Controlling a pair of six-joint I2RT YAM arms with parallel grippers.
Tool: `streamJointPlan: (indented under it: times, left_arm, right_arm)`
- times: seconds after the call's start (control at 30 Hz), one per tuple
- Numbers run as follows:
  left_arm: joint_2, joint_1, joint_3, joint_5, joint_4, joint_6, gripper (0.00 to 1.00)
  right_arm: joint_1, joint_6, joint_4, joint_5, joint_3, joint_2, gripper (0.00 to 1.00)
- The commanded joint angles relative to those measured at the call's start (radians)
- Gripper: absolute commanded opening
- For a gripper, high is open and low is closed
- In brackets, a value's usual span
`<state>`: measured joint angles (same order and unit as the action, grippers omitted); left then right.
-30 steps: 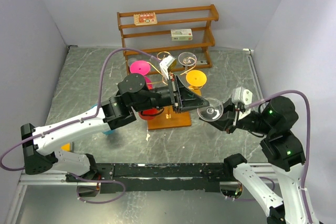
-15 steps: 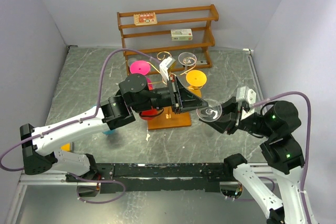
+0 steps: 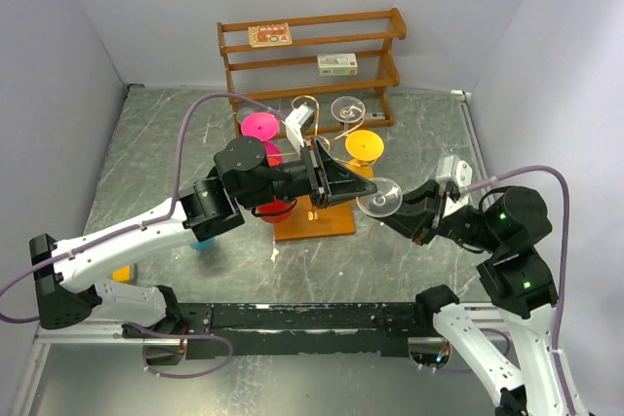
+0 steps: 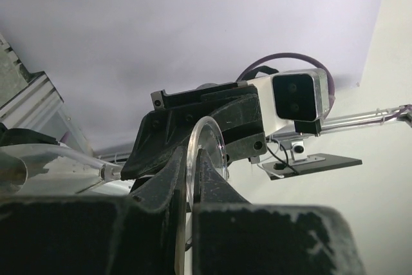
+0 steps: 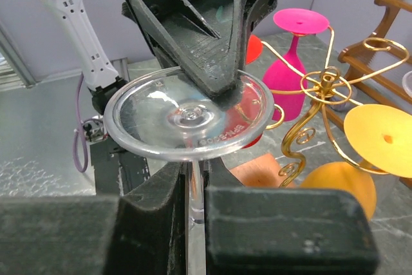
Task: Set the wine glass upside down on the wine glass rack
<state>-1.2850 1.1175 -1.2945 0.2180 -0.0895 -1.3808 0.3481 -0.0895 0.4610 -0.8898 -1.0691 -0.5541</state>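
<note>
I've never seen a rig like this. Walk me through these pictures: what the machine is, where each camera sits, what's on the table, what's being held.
These are two robot arms bolted at the near edge of a table, each ending in a two-finger gripper. The wide picture looks down from above and behind them. The other two come from small cameras on each wrist.

On the grey table stands a gold wire rack on a wooden base, with a pink glass and an orange glass hanging on it upside down. A brown shelf stands behind it.

Both arms hold one clear wine glass. The right gripper pinches its stem, and the left gripper clamps the rim of its round foot.
</note>
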Motion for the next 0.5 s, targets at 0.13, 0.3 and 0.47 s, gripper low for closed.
streamJointPlan:
  times: [0.13,0.3,0.47]
  left_arm:
    - [0.039,-0.024,0.032,0.025,-0.064,0.033,0.25]
    - [0.068,-0.045,0.082,0.054,-0.083,0.051,0.4]
    - [0.05,-0.051,0.065,0.102,-0.088,0.058,0.44]
  right_arm:
    - [0.004,-0.074,-0.084,0.017,0.016,0.001,0.0]
    - [0.004,-0.085,-0.104,0.009,0.025,-0.007,0.0]
    - [0.003,-0.086,-0.109,-0.015,0.032,-0.018,0.0]
